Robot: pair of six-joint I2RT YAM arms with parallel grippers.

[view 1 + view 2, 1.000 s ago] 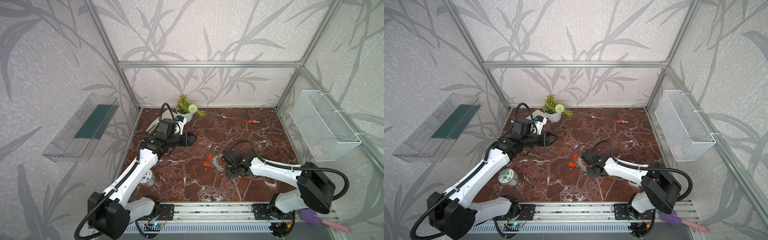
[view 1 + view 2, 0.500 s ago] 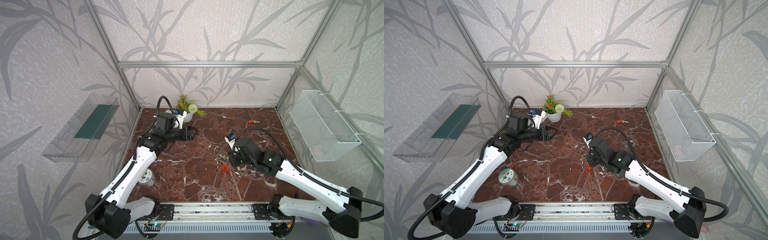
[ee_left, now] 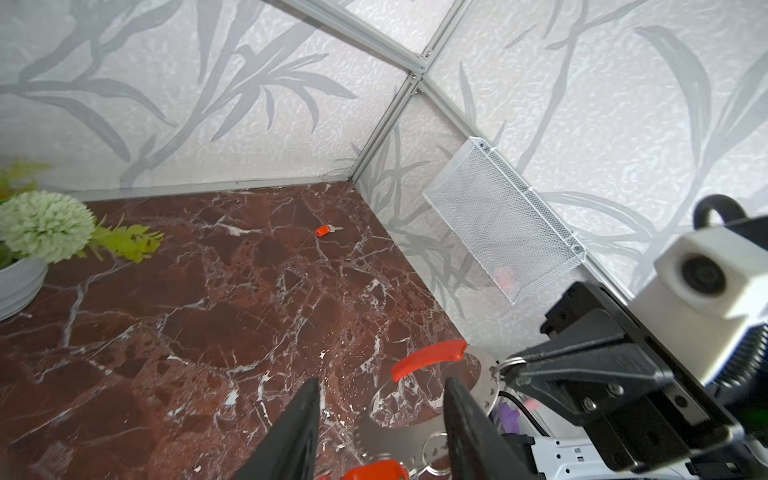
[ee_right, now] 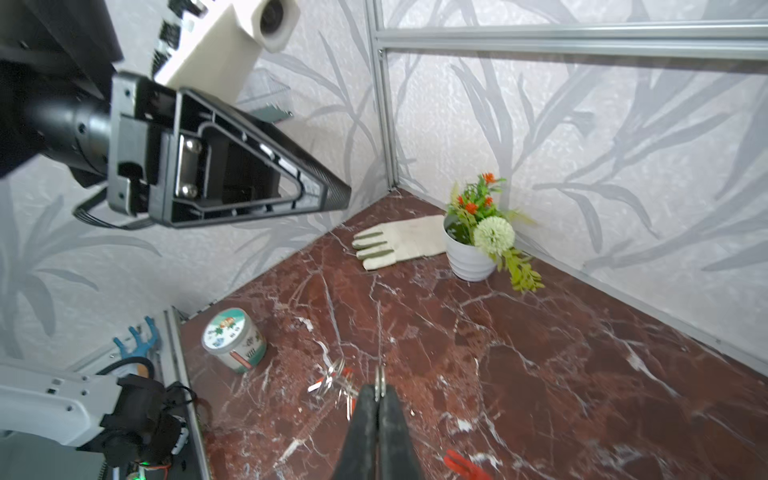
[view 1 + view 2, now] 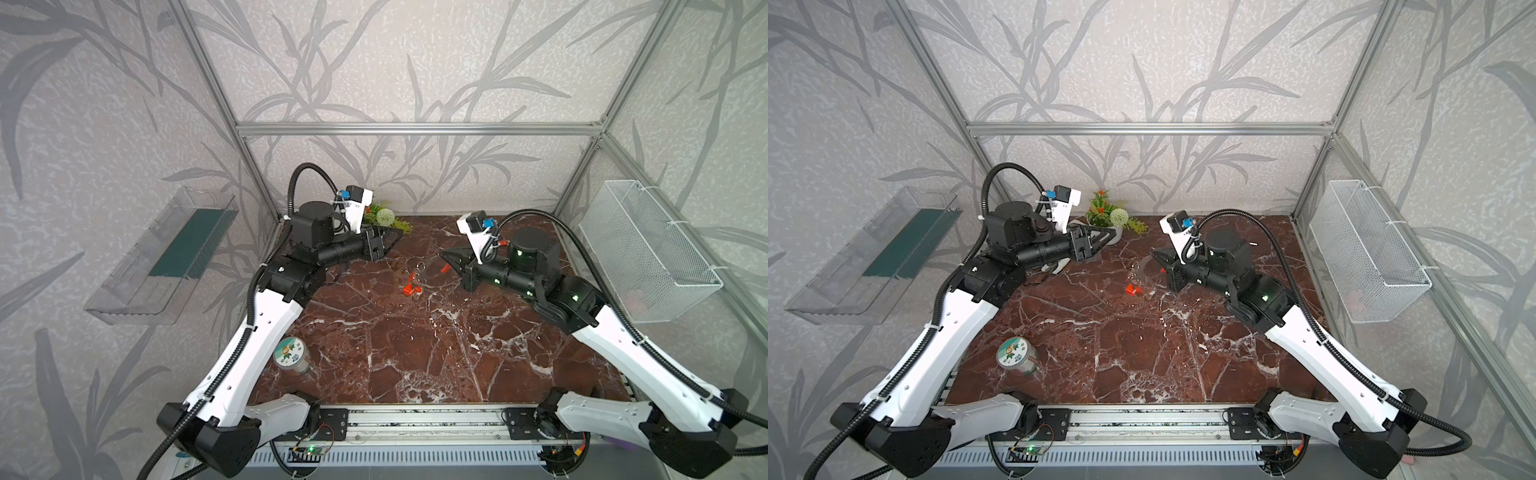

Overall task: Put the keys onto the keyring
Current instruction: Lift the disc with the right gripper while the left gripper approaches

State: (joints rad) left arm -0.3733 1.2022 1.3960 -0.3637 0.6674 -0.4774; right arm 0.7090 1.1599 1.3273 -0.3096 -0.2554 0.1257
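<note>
Marble floor (image 3: 208,311) | right pincer (image 3: 504,371) shut on keyring (image 3: 428,360), seen from left wrist | left pincer (image 3: 381,386) parted, empty

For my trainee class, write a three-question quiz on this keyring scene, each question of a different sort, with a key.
1. True or false: the right end effector is shut on the keyring.
2. Where does the loose key lie? A) in the wire basket B) on the table C) on top of the tin
3. Fill in: the left end effector is ____ and holds nothing.
Key: 1 true; 2 B; 3 open.
</note>
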